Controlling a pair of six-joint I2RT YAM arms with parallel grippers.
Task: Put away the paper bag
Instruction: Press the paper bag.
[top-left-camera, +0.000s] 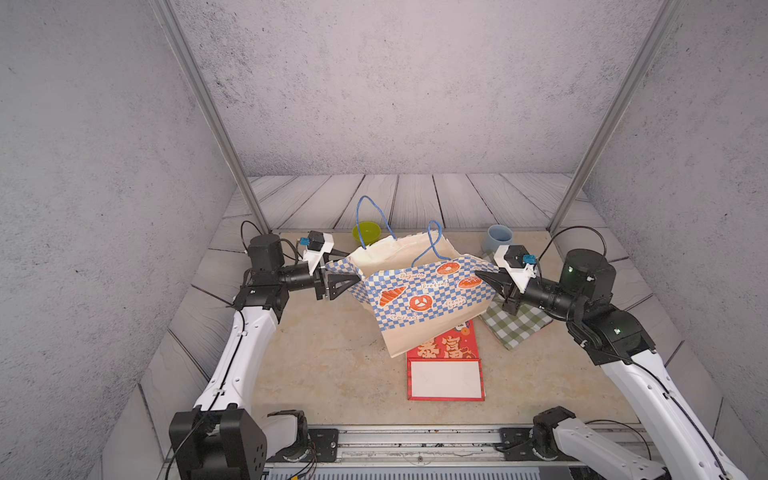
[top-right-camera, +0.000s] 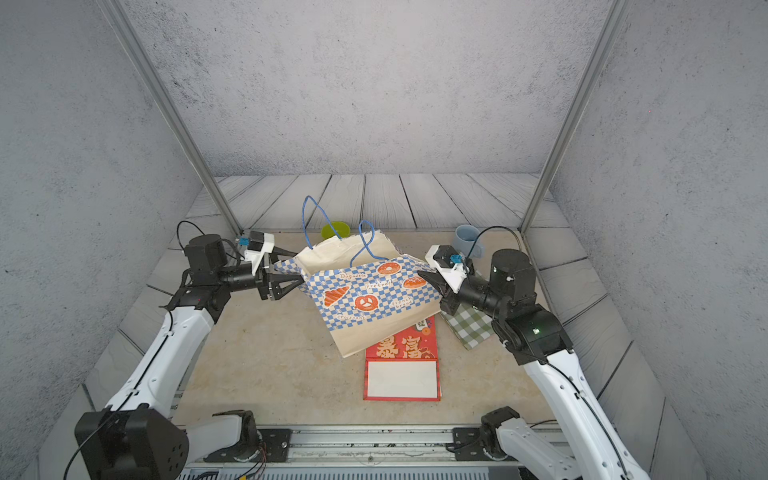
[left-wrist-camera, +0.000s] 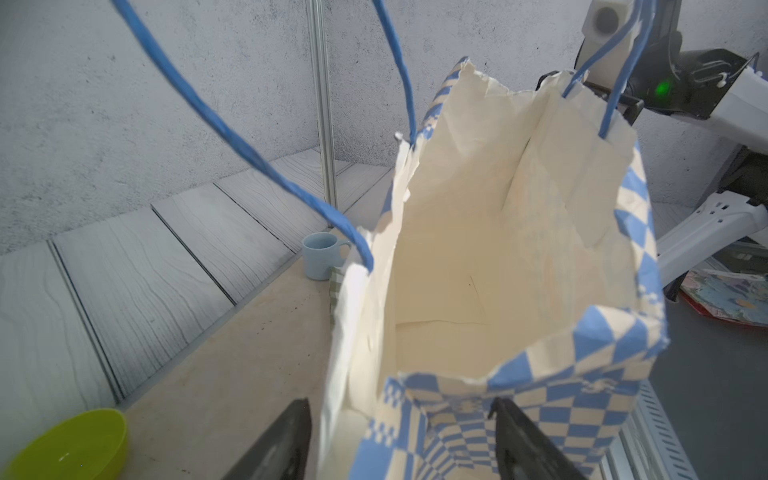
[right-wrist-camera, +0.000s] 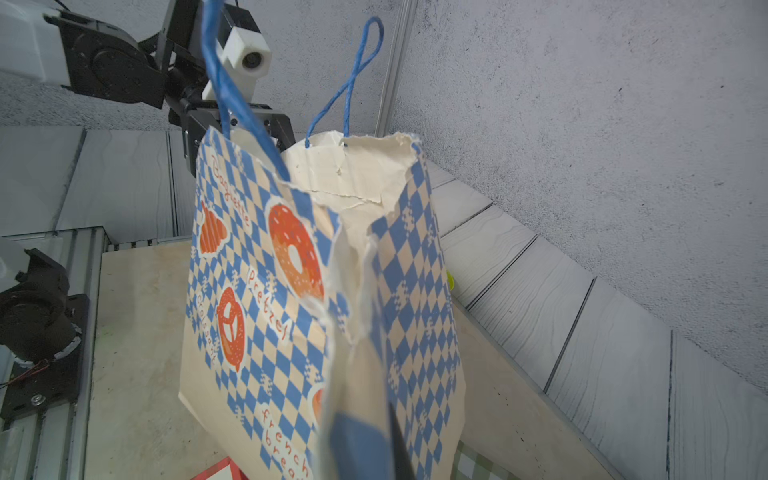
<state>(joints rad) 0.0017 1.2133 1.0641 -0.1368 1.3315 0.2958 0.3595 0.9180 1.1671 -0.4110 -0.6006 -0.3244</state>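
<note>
Hanging tilted at the centre of both top views, the blue-and-cream checked paper bag with bakery pictures (top-left-camera: 415, 299) (top-right-camera: 365, 301) is pinched at its top edge toward the right of the frame by the right gripper (top-left-camera: 478, 274), jaws clenched on the paper. At the opposite edge the left gripper (top-left-camera: 353, 267) straddles the side fold; in the left wrist view its fingers (left-wrist-camera: 282, 440) stand apart, one clear of the paper. The bag's mouth gapes, its blue cord handles (left-wrist-camera: 224, 129) standing up. Its lower corner overlaps a red printed flat packet (top-left-camera: 444, 365) on the beige tabletop (top-left-camera: 311, 365). Behind sit a lime-green bowl (top-left-camera: 368, 232) and a pale blue mug (top-left-camera: 498, 237).
</note>
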